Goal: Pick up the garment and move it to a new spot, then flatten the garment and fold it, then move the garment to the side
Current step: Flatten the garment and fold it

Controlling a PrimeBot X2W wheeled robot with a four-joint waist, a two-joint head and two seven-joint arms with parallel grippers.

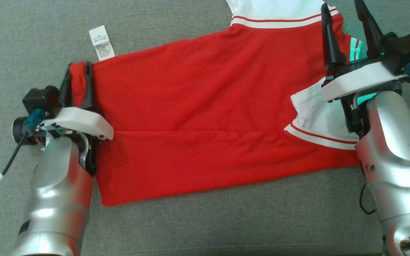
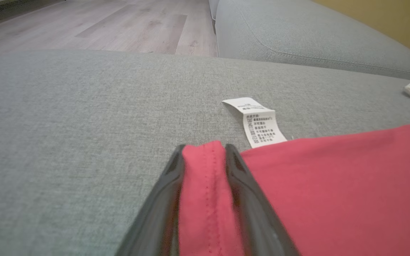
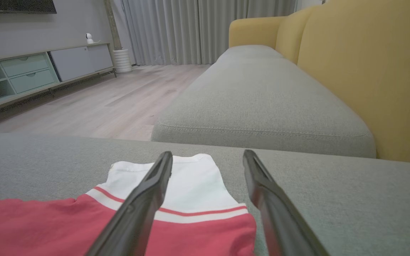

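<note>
Red cloth is pinched between the two dark fingers of the left gripper (image 2: 202, 146), at the hem corner of the garment (image 1: 198, 106), beside its white tag (image 1: 101, 42). The right gripper (image 3: 208, 154) is wide open over a white sleeve (image 3: 190, 188) (holding nothing). The garment lies flat on the grey sofa (image 1: 190, 227). Folding looks just begun; moving it aside is left.

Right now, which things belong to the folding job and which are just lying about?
Job: red garment, left gripper astride its hem, right gripper open near a sleeve.
Lying about: grey cushion beneath, yellow sofa back, cabinet, wood floor.
</note>
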